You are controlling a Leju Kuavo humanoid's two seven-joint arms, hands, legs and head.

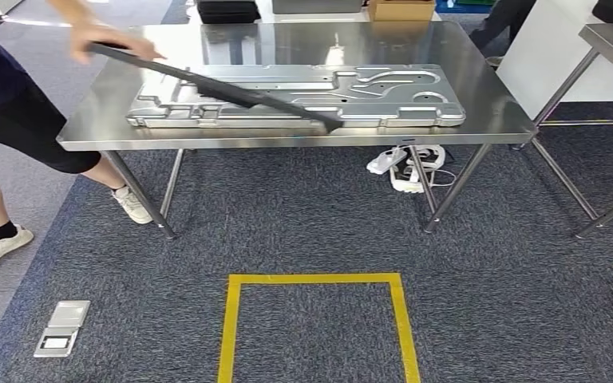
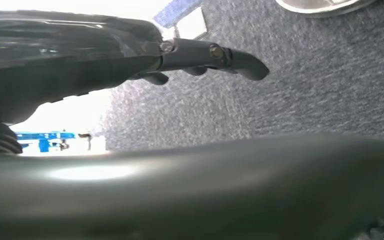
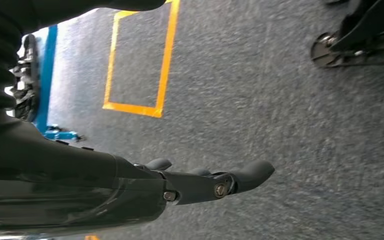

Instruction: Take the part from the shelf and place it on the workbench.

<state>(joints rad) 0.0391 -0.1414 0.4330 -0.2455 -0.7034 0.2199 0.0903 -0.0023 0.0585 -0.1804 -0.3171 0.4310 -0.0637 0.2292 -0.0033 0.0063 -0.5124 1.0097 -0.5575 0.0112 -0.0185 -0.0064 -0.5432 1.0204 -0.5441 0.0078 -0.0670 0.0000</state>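
A steel workbench (image 1: pixel 287 46) stands ahead of me with a large pressed silver metal panel (image 1: pixel 311 96) lying flat on it. A person at the left holds a long black strip (image 1: pixel 231 89) slanted across the panel, one hand (image 1: pixel 104 40) on its far end. My left hand (image 2: pixel 130 55) hangs over grey carpet with its fingers (image 2: pixel 230 56) stretched out and nothing in it. My right hand (image 3: pixel 180 185) hangs the same way over the carpet, fingers (image 3: pixel 245 177) extended and holding nothing.
A yellow tape square (image 1: pixel 315 319) marks the carpet in front of the bench and also appears as a yellow outline (image 3: pixel 140 107). Power strips and cables (image 1: pixel 403 163) lie under the bench. A second table (image 1: pixel 607 40) stands right; a floor socket plate (image 1: pixel 61 327) lies at lower left.
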